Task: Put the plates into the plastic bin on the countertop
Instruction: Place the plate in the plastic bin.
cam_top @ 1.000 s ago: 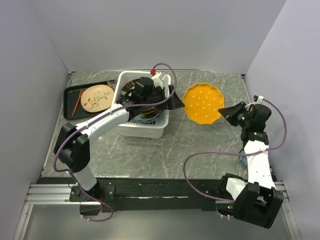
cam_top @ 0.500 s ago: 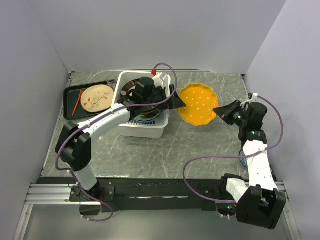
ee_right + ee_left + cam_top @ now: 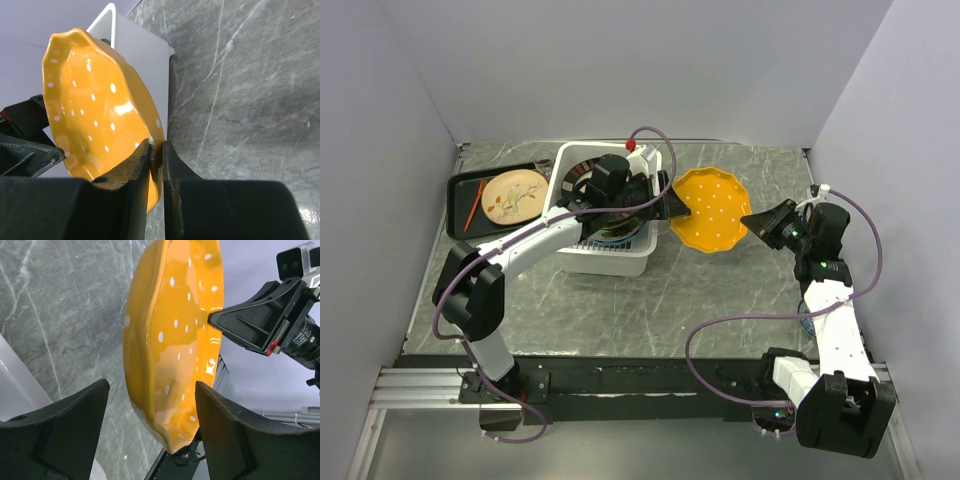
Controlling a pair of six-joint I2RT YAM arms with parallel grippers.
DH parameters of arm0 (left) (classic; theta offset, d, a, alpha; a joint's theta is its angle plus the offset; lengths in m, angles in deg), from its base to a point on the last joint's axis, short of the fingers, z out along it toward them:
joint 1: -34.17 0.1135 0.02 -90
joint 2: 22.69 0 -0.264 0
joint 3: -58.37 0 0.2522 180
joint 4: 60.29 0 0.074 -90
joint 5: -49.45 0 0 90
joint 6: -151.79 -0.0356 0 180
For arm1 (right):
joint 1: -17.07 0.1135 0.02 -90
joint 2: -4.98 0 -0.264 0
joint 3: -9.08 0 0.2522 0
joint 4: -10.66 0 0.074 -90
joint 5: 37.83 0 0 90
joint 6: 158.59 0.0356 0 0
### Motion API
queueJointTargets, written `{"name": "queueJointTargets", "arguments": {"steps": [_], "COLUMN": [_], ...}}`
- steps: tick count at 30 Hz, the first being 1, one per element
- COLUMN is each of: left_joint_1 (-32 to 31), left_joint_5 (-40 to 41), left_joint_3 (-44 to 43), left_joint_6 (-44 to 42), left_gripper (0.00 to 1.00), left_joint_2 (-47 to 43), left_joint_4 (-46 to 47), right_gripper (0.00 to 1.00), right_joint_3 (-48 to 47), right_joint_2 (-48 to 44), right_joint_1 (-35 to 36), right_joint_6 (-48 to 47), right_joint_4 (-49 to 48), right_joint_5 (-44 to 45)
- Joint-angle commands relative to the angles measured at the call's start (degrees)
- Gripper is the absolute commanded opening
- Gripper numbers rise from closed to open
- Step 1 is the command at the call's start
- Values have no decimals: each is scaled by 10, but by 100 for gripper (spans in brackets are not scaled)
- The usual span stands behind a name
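An orange dotted plate [image 3: 712, 208] hangs in the air between the two arms, right of the plastic bin [image 3: 603, 258]. My right gripper [image 3: 757, 221] is shut on its right rim, both pads pinching the edge [image 3: 156, 150]. My left gripper [image 3: 675, 208] reaches over the bin to the plate's left rim. Its jaws stand open on either side of that rim [image 3: 165, 430] without touching it. Inside the bin lie stacked plates [image 3: 582, 180], mostly covered by the left arm. On the countertop [image 3: 720, 290], a bit of a blue plate [image 3: 804, 322] shows behind the right arm.
A flat black tray [image 3: 460, 195] at the back left carries a tan patterned plate [image 3: 514, 196] and an orange stick [image 3: 474, 203]. Grey walls close in the counter on three sides.
The right gripper has carried the orange plate leftward toward the bin. The left gripper's jaws now straddle its left rim and have begun narrowing.
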Motion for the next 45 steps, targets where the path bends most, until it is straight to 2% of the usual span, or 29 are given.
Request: {"name": "queueJointTargets", "arguments": {"steps": [1, 3, 4, 6, 7, 17, 20, 21, 23, 24, 26, 30, 31, 45], "left_joint_1": [-1, -1, -1, -1, -1, -1, -1, -1, -1, -1, -1, -1, -1, 2], "left_joint_5": [-21, -28, -31, -39, -40, -36, -33, -33, -30, -29, -28, -29, -29, -15], "left_joint_3": [-23, -25, -25, -25, -23, -24, -24, -25, -23, -21, -20, -20, -20, -26], "left_joint_6": [3, 2, 2, 3, 4, 4, 3, 2, 2, 1, 2, 4, 5, 5], "left_gripper": [69, 60, 43, 19, 2, 1, 1, 1, 1, 1, 1, 1, 1, 1], "left_joint_2": [0, 2, 3, 6, 6, 4, 1, 0, -2, -3, -5, -5, -6, -15], "left_joint_4": [29, 32, 32, 38, 38, 33, 32, 32, 31, 31, 32, 37, 38, 32], "right_gripper": [0, 0, 0, 0, 0, 0, 13, 29, 44, 56, 66, 94, 98, 100], "right_joint_3": [-51, -50, -49, -49, -49, -46, -40, -38, -35, -35, -36, -39, -39, -46], "right_joint_2": [-10, -8, -7, -6, -5, 3, 11, 11, 12, 12, 11, 3, 0, 0], "right_joint_1": [3, 4, 4, 5, 5, 6, 6, 6, 6, 6, 6, 6, 6, 6], "right_joint_6": [39, 40, 40, 40, 38, 43, 50, 54, 57, 57, 48, 36, 30, 17], "right_joint_4": [-74, -88, -89, -90, -90, -102, -123, -130, -139, -138, -132, -118, -116, -101], "right_joint_5": [-34, -37, -38, -38, -39, -50, -70, -75, -81, -79, -78, -72, -68, -55]}}
